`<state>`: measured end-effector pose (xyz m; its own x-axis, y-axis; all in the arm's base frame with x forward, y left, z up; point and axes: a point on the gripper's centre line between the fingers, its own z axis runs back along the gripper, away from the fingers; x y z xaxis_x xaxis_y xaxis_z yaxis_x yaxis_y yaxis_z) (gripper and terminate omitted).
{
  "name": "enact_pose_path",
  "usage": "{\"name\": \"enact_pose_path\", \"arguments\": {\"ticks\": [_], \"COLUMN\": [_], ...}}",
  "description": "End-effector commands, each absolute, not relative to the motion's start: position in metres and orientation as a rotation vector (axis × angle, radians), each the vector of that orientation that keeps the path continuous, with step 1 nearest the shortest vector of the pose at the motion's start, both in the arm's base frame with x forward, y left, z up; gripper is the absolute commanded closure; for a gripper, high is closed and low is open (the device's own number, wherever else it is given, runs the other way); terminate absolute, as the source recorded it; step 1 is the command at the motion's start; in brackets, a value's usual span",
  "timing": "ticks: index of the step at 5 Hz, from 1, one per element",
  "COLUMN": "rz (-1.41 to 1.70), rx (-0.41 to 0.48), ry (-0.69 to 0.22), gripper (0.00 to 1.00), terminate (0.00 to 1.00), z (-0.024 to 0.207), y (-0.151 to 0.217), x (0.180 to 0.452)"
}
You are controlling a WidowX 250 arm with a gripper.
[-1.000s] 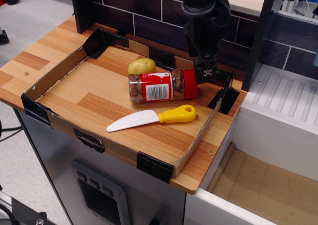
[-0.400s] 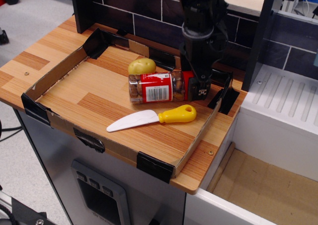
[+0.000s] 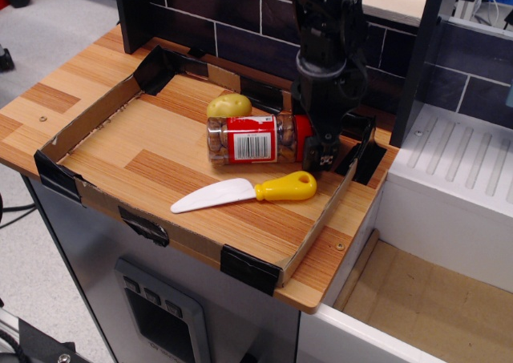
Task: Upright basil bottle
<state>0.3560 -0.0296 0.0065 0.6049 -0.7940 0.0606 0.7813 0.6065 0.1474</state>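
Note:
The basil bottle (image 3: 252, 139) lies on its side in the cardboard tray (image 3: 88, 188). It is a clear jar with a red-and-white barcode label, and its red cap (image 3: 302, 135) points right. My black gripper (image 3: 314, 145) has come down from above over the cap end. Its jaws stand on either side of the cap, with one finger (image 3: 325, 153) showing at the cap's front right and the other hidden behind it. The jaws look open and the bottle rests flat on the tray floor.
A yellowish potato (image 3: 229, 105) touches the bottle's back side. A white knife with a yellow handle (image 3: 248, 191) lies just in front of the bottle. The tray's black-taped right wall (image 3: 362, 153) is close to the gripper. A white sink unit (image 3: 457, 179) stands to the right.
The gripper has moved down and slightly left, from above and behind the cap to around the cap end. The bottle, potato and knife have not moved.

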Motion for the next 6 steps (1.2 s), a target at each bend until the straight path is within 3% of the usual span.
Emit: {"name": "enact_pose_path", "arguments": {"ticks": [1,3,5,6], "rz": [-0.875,-0.882,-0.932,-0.944], "rx": [0.111,0.134,0.117,0.097], "ry": [-0.173,-0.214,-0.324,-0.361], "gripper": [1.0,1.0,1.0,1.0], "terminate": [0.0,0.0,0.0,0.0], "z": [0.029,0.062,0.111,0.118], "y": [-0.035,-0.019,0.021,0.046], "x": [0.348,0.338,0.303,0.291]}}
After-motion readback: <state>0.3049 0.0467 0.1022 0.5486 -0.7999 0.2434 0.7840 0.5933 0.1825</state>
